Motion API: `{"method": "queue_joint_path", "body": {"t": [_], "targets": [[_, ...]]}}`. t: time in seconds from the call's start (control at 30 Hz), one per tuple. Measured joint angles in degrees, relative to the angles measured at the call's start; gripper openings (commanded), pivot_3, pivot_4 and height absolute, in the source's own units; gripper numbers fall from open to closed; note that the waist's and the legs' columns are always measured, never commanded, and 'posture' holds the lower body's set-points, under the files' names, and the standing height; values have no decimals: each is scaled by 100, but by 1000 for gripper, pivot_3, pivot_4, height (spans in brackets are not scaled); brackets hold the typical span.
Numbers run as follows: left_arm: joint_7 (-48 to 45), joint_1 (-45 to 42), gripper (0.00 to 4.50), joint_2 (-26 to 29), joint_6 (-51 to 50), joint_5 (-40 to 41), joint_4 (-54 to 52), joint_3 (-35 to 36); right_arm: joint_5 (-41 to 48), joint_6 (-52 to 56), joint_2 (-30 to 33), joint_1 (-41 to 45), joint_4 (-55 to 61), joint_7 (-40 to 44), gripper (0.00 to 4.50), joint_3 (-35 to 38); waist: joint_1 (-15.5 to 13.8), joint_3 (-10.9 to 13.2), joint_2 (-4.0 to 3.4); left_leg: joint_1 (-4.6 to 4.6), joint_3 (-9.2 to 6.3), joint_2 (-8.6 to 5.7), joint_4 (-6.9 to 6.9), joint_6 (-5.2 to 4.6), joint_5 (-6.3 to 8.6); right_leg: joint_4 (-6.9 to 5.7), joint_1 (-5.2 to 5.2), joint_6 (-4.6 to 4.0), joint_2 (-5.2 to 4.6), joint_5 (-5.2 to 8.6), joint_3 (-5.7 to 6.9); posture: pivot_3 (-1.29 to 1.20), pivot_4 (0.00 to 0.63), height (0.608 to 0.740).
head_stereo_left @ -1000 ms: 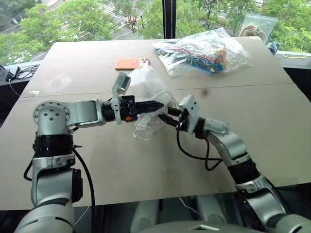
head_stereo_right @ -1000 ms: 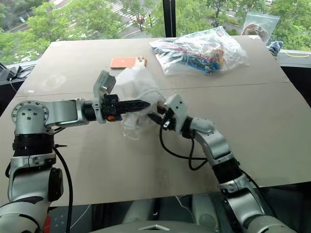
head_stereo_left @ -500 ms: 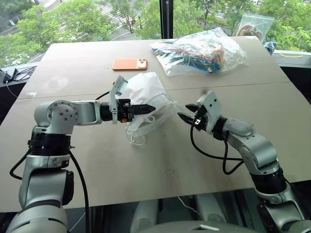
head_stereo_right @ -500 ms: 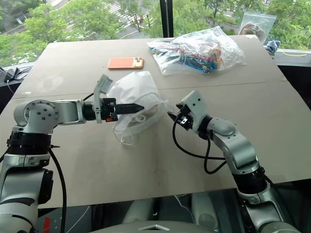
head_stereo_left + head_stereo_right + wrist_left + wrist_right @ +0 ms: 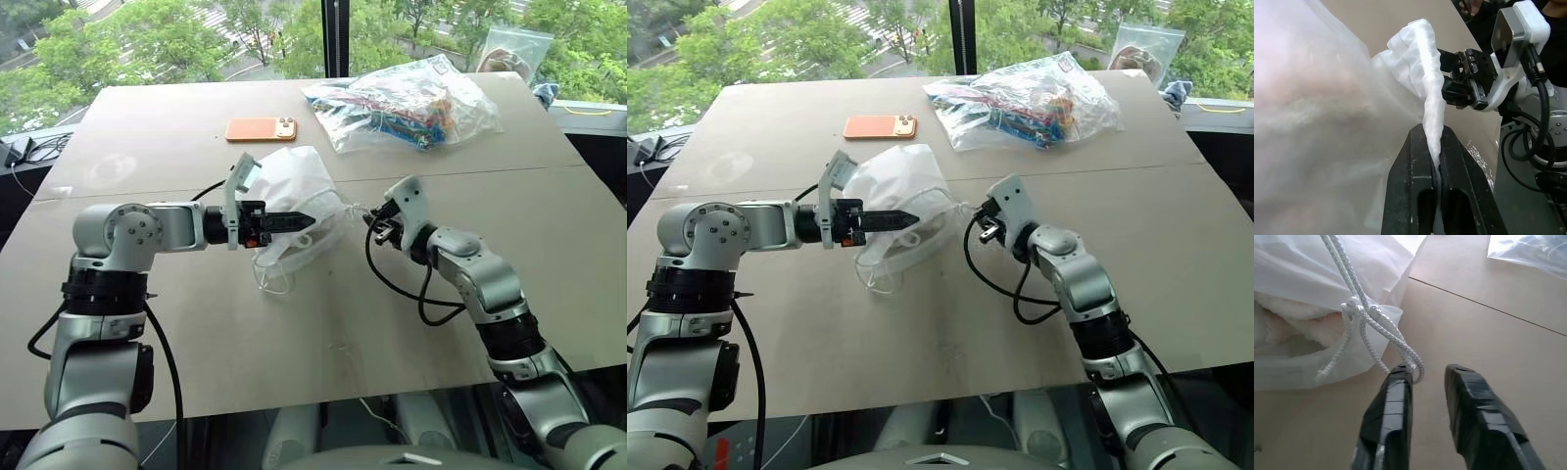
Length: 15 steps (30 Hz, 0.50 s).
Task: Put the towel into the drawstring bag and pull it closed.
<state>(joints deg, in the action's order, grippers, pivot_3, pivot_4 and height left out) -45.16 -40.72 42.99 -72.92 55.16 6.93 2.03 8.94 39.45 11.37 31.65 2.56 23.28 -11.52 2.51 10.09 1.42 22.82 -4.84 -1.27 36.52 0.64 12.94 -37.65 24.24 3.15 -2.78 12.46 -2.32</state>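
Left gripper (image 5: 1439, 147) pinches the bag (image 5: 294, 196) rim above the table (image 5: 157, 127), towel (image 5: 1283, 320) inside; right gripper (image 5: 1425, 377) shows a gap, cord (image 5: 1376, 328) loop brushing one finger (not clamped), so pulling may slip off, leaving the mouth open.

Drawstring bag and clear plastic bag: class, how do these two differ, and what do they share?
The drawstring bag is milky white fabric with cords; the clear plastic bag shows colourful items through it. The drawstring bag is pinched in the left gripper; the clear plastic bag lies farther back with nothing touching it. Both are full and rest on the table.
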Motion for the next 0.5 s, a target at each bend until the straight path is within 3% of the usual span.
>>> {"method": "queue_joint_path", "body": {"t": [0.23,0.47,0.5], "targets": [[-93,26,0,-27,134,-219,-78,22,-676,-358,262,-3,-19,-439,41,-53,-3,0,0,0,0,-1,0,0,0,0,0,0,0,0,0,0,150,740],[-480,113,0,-41,1548,-1160,-193,-110,-1237,-102,574,-79,1559,-809,41,36,1,1,-1,1,0,2,-3,1,-1,0,3,-1,1,0,-1,0,150,740],[-534,112,560,-33,1664,-1243,-191,-109,-1270,-25,574,-71,1723,-810,0,34,-3,1,-1,1,0,2,-3,1,0,0,3,-1,1,0,0,0,150,740]]}}
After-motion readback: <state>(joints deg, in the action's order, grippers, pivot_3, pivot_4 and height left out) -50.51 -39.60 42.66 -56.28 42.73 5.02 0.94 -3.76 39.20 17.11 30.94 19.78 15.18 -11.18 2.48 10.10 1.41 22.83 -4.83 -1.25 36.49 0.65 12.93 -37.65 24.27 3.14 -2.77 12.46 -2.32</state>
